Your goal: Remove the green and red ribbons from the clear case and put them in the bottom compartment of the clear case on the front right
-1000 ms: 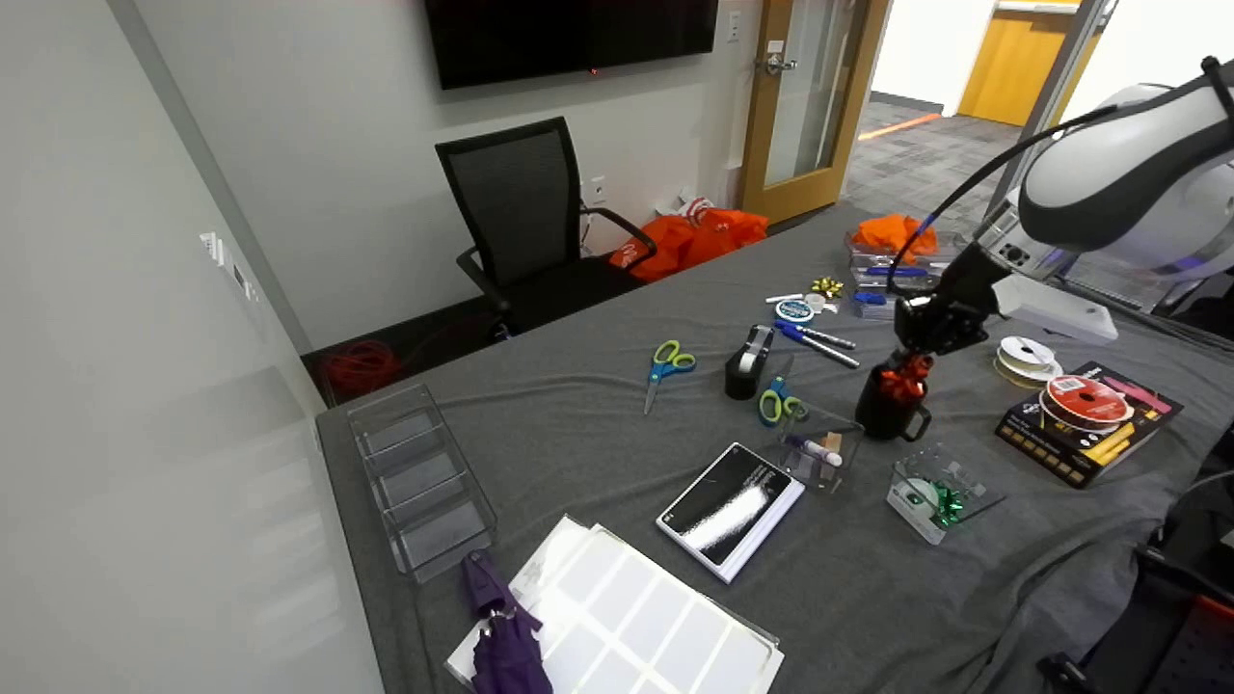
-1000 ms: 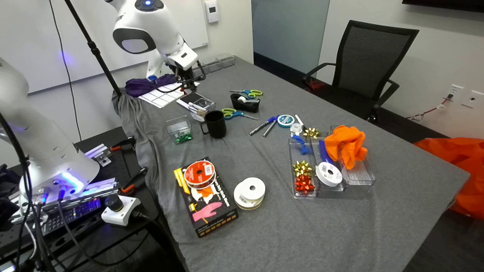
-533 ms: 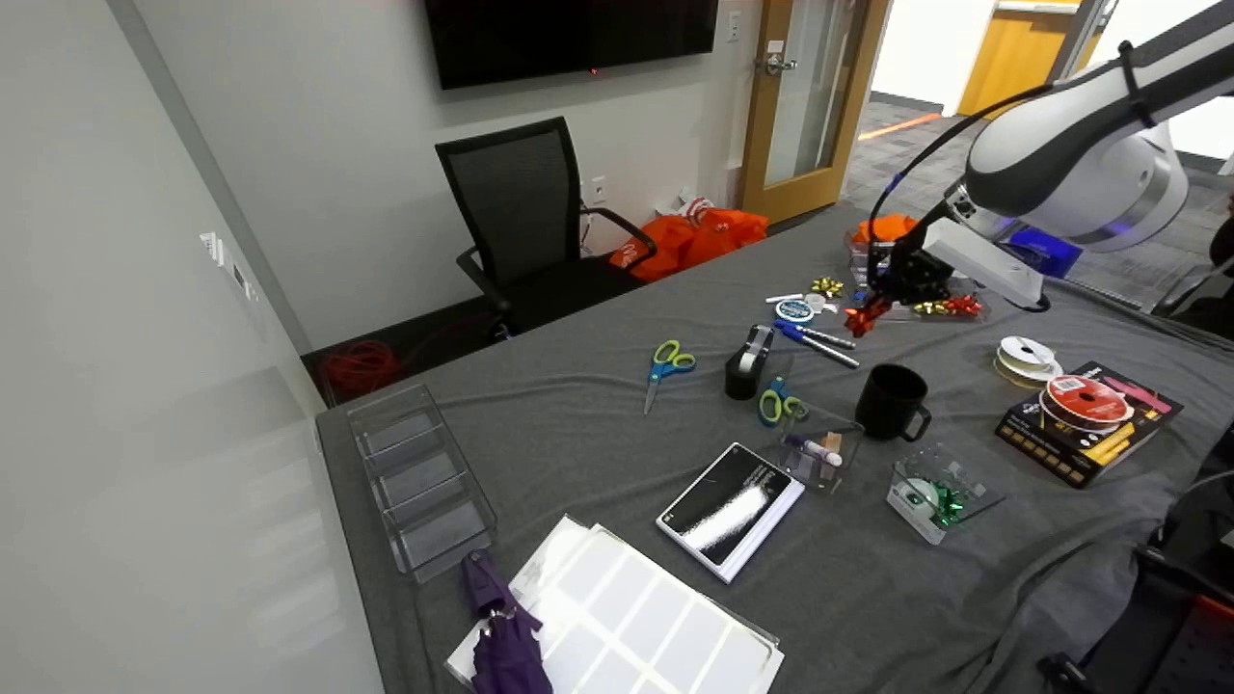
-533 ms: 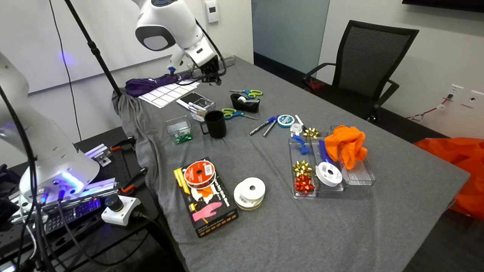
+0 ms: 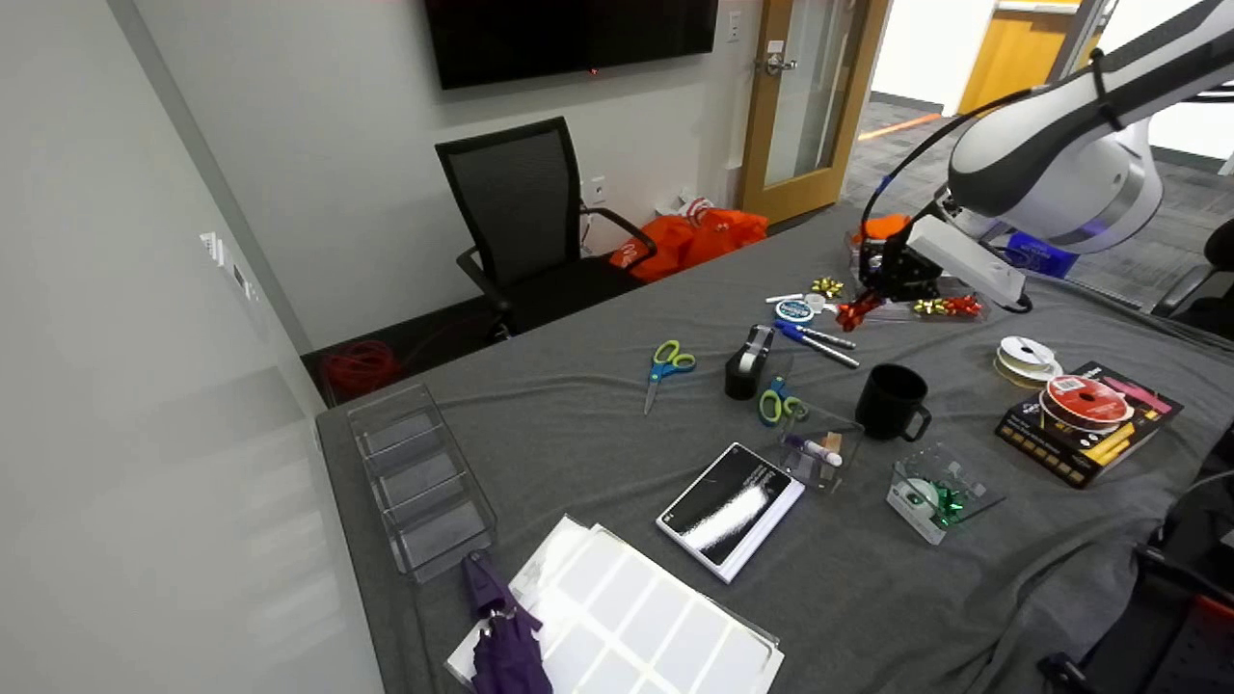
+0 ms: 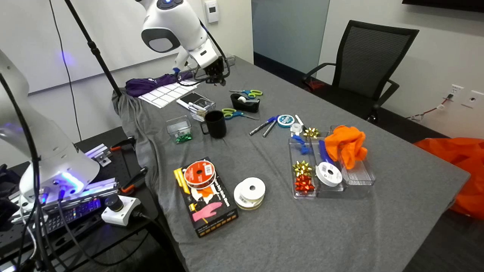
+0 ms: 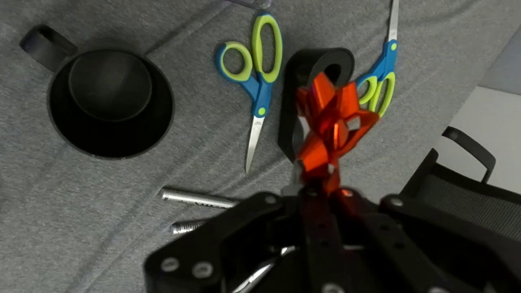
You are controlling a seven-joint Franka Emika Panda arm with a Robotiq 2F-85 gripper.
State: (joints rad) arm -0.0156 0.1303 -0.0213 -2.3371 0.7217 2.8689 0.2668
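A shiny red ribbon [image 7: 331, 122] sticks out from the tips of my gripper [image 7: 327, 192], which is shut on it. In an exterior view the same red ribbon [image 5: 856, 312] hangs in the air under the gripper [image 5: 872, 289], above the table and beyond the black mug. In an exterior view the arm hides this ribbon. The green ribbon [image 6: 184, 138] lies inside the small square clear case [image 6: 177, 126] beside the mug. Another red bow [image 6: 304, 184] sits with a gold bow [image 6: 302, 167] in a compartment of the larger clear organiser [image 6: 304, 195].
Below the gripper lie scissors [image 7: 262, 93], a tape dispenser [image 7: 290, 110] and markers [image 7: 195, 199]. The black mug [image 7: 110, 103] stands upright nearby. Orange cloth [image 6: 346, 146] and a white spool [image 6: 329, 174] rest on the organiser. A black box [image 6: 206, 200] carries a red spool.
The arm has swung the held red ribbon from over the mug to beyond it, toward the pens, and slowed in the last half second. The green ribbon and clear case stay put.
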